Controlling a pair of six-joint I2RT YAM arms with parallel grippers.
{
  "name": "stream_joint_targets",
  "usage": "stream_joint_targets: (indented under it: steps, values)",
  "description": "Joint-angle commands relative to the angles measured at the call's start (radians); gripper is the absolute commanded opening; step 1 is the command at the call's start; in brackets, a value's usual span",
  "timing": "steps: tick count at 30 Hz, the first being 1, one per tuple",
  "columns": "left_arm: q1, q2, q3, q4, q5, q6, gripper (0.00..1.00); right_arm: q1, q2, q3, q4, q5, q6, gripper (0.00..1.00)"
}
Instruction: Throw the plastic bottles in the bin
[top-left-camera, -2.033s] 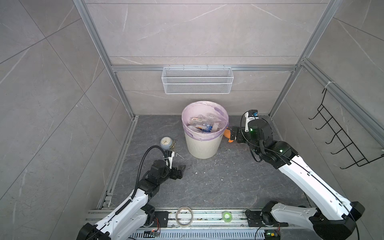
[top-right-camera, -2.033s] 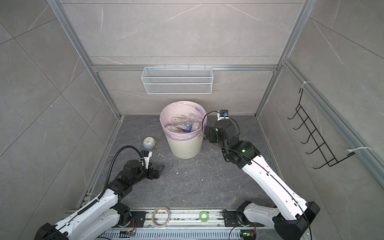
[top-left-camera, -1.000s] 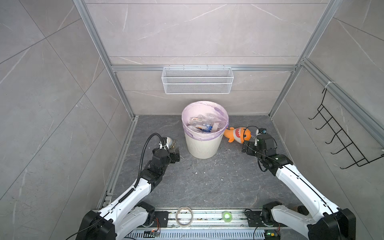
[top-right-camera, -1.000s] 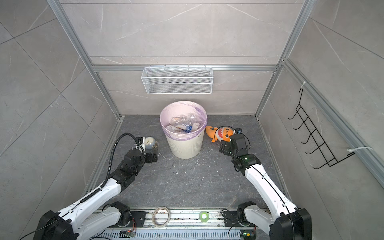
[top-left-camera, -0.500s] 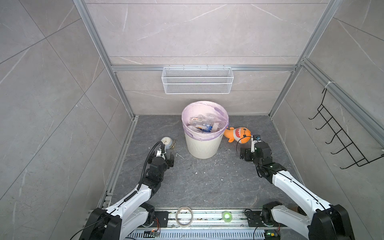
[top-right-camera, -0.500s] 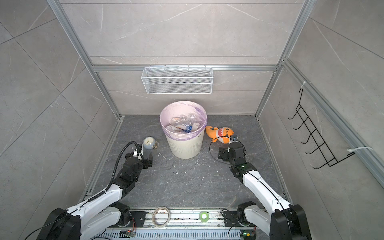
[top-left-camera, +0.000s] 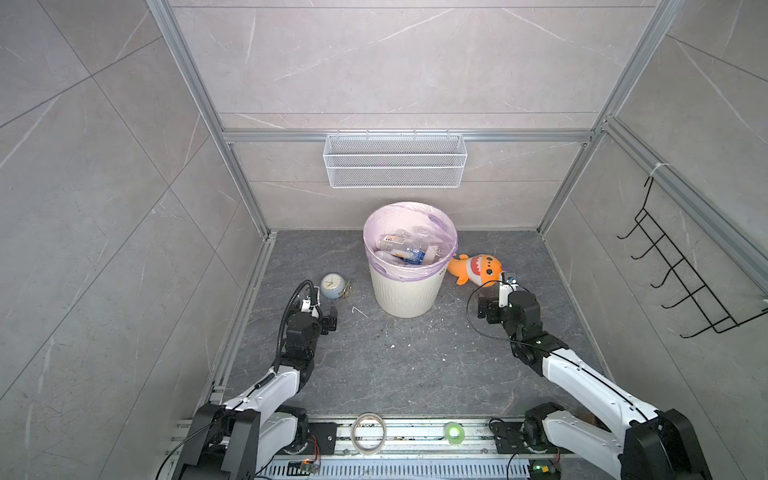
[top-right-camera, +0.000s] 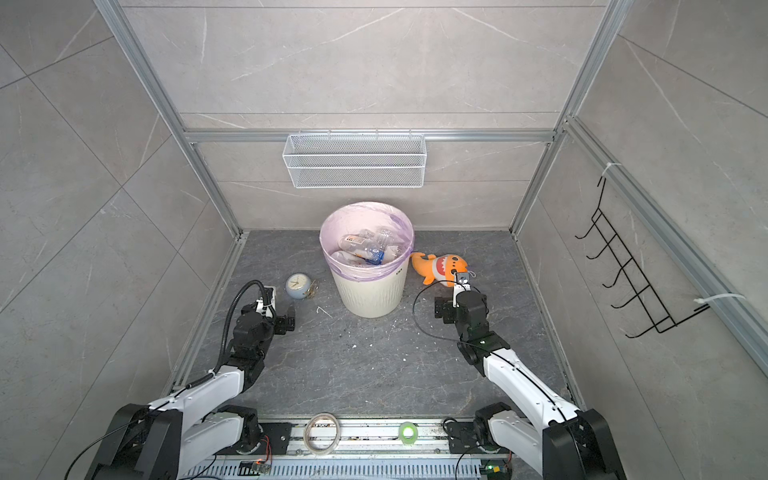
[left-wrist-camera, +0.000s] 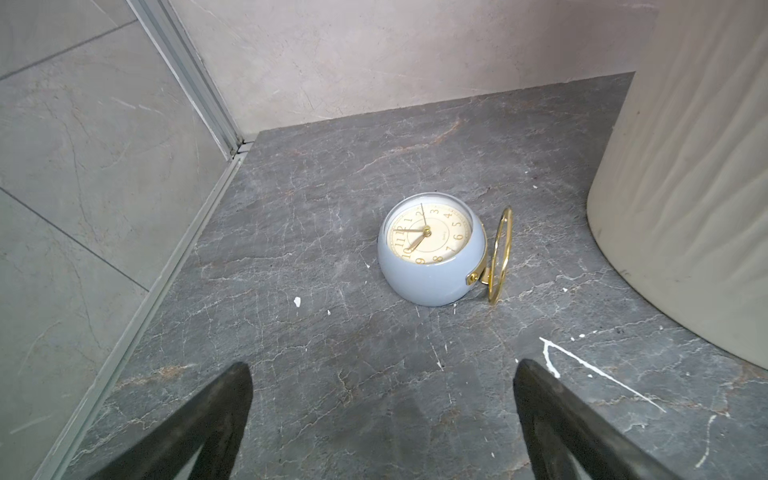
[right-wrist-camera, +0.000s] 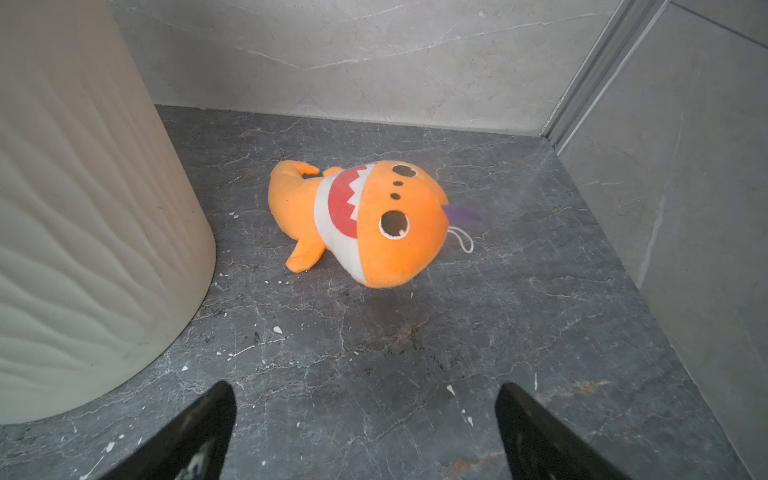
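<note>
The bin (top-left-camera: 405, 291) (top-right-camera: 368, 291) stands at the back middle of the floor, cream and ribbed, with a pink liner. Several plastic bottles (top-left-camera: 405, 249) (top-right-camera: 365, 249) lie inside it; I see none on the floor. My left gripper (top-left-camera: 320, 307) (top-right-camera: 279, 305) (left-wrist-camera: 382, 370) hovers low, left of the bin, open and empty. My right gripper (top-left-camera: 494, 297) (top-right-camera: 451, 297) (right-wrist-camera: 365, 388) sits low to the right of the bin, also open and empty. The bin's wall fills one side of the left wrist view (left-wrist-camera: 685, 187) and of the right wrist view (right-wrist-camera: 83, 208).
A pale-blue clock (top-left-camera: 331, 284) (left-wrist-camera: 430, 253) lies just ahead of the left gripper. An orange plush shark (top-left-camera: 478, 268) (right-wrist-camera: 374, 220) lies ahead of the right gripper. A wire basket (top-left-camera: 395, 162) hangs on the back wall, a black hook rack (top-left-camera: 673, 270) on the right wall.
The right arm has drawn back from the bin's rim and come down low in front of the shark. The left arm has swung toward the clock and pulled back. Both grippers stayed open.
</note>
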Motion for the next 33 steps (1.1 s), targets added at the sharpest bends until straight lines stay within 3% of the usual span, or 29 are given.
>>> stream_joint_targets:
  steps: [1,16,23,33]
  values:
    - [0.048,0.049,0.013,0.111,0.079,-0.001,1.00,0.005,-0.001,-0.017,0.034,0.026,-0.012,1.00]
    - [0.300,0.395,0.048,0.383,0.371,-0.130,1.00,0.004,0.025,-0.014,0.084,-0.015,-0.039,1.00]
    - [0.302,0.387,0.107,0.248,0.406,-0.106,1.00,0.004,0.058,-0.020,0.104,0.003,-0.042,1.00]
    - [0.297,0.383,0.106,0.244,0.400,-0.104,1.00,-0.034,0.091,-0.016,0.165,-0.076,-0.101,1.00]
